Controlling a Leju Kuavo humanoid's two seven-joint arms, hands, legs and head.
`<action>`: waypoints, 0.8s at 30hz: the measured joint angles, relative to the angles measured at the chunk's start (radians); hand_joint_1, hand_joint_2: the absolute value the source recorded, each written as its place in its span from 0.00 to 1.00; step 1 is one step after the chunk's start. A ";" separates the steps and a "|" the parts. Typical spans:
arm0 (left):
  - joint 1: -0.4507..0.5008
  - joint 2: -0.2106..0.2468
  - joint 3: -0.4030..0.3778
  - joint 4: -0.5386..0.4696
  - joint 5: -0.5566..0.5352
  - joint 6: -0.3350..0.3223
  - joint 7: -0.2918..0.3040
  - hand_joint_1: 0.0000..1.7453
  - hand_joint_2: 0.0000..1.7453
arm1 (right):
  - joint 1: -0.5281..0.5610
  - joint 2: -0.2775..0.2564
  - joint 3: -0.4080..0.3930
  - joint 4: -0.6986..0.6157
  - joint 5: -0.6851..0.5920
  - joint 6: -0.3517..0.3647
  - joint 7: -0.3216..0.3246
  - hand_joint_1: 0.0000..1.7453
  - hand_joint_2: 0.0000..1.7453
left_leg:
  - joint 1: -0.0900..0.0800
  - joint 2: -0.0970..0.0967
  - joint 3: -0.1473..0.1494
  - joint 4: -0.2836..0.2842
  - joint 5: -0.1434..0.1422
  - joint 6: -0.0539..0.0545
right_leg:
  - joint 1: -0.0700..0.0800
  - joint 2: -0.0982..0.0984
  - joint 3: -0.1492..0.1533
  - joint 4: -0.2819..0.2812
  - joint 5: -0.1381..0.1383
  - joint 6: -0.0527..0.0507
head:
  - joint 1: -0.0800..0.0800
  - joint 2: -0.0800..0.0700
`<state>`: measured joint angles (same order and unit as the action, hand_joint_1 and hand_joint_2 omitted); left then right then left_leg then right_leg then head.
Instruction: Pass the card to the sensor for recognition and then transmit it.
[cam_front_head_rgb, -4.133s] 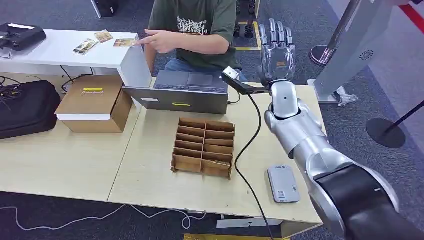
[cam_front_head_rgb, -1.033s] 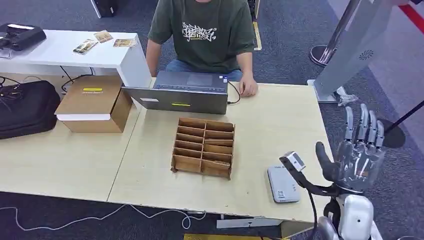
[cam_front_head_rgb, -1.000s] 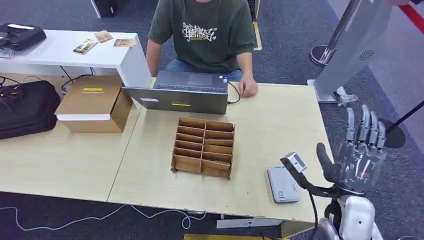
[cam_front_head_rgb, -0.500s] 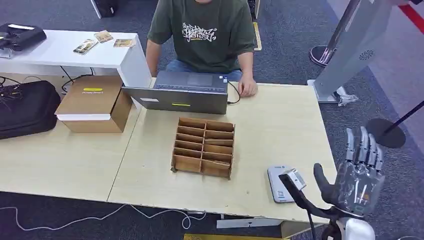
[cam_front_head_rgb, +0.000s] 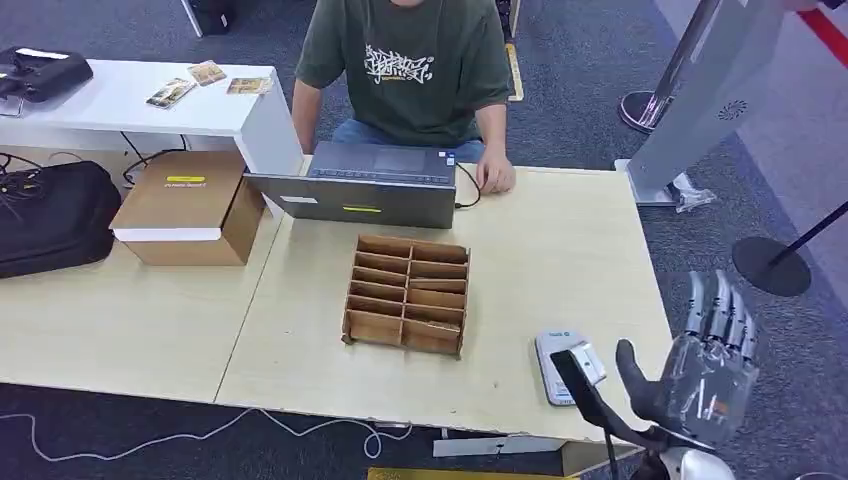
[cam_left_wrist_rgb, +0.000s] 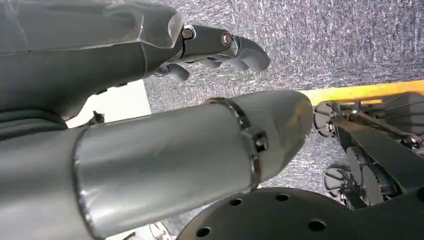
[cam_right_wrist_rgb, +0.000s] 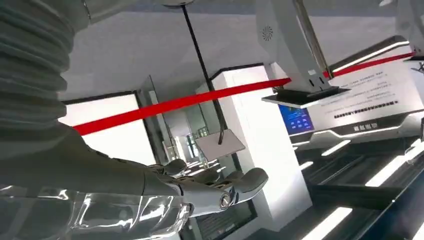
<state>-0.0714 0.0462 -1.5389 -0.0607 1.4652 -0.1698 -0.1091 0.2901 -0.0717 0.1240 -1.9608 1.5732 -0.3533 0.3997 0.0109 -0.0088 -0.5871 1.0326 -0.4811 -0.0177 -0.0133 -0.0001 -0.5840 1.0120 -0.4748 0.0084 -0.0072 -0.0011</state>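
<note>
Several cards (cam_front_head_rgb: 172, 93) lie on the white side table (cam_front_head_rgb: 110, 110) at the far left, away from both hands. The grey sensor pad (cam_front_head_rgb: 553, 341) lies flat near the table's front right corner, partly hidden by my wrist camera bracket. Just right of it, off the table's edge, my right hand (cam_front_head_rgb: 705, 375) is upright with straight fingers and holds nothing. The right wrist view confirms that this right hand (cam_right_wrist_rgb: 150, 195) is empty. My left hand (cam_left_wrist_rgb: 100, 55) hangs over the carpet, fingers loosely out, nothing in it.
A person in a green T-shirt (cam_front_head_rgb: 405, 70) sits behind a laptop (cam_front_head_rgb: 365, 185), one hand (cam_front_head_rgb: 495, 178) on the table. A cardboard divider tray (cam_front_head_rgb: 407, 295) stands mid-table. A cardboard box (cam_front_head_rgb: 190, 205) and black bag (cam_front_head_rgb: 50, 215) sit left. A grey kiosk base (cam_front_head_rgb: 690, 110) stands right.
My right hand has come down and back from the table's far edge to its front right corner, still sinking. The person's hand left the white table and returned to the laptop.
</note>
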 joint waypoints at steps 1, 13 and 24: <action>0.000 -0.001 0.000 0.000 0.003 0.000 0.000 0.00 0.00 | 0.001 0.000 0.005 -0.002 0.000 0.004 0.007 0.00 1.00 | 0.000 0.000 0.000 0.000 0.000 0.000 | 0.000 0.000 0.000 0.000 0.000 0.000 | 0.000 0.000; 0.000 -0.015 0.000 0.014 0.037 0.000 0.000 0.00 0.00 | 0.045 -0.003 0.048 -0.052 0.000 0.045 0.093 0.00 1.00 | 0.000 0.000 0.000 0.000 -0.001 -0.001 | 0.000 0.000 0.000 0.000 0.000 0.000 | 0.000 0.000; -0.001 -0.023 0.000 0.020 0.055 0.002 -0.002 0.00 0.00 | 0.023 -0.040 0.200 -0.063 0.000 0.176 0.202 0.00 1.00 | 0.000 0.000 0.000 0.000 -0.001 -0.001 | 0.000 0.000 0.000 0.000 0.000 0.000 | 0.000 0.000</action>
<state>-0.0722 0.0233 -1.5389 -0.0408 1.5205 -0.1679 -0.1114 0.3129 -0.1122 0.3241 -2.0238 1.5732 -0.1774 0.6017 0.0110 -0.0086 -0.5869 1.0324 -0.4820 -0.0185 -0.0133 0.0000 -0.5839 1.0121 -0.4752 0.0085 -0.0069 -0.0015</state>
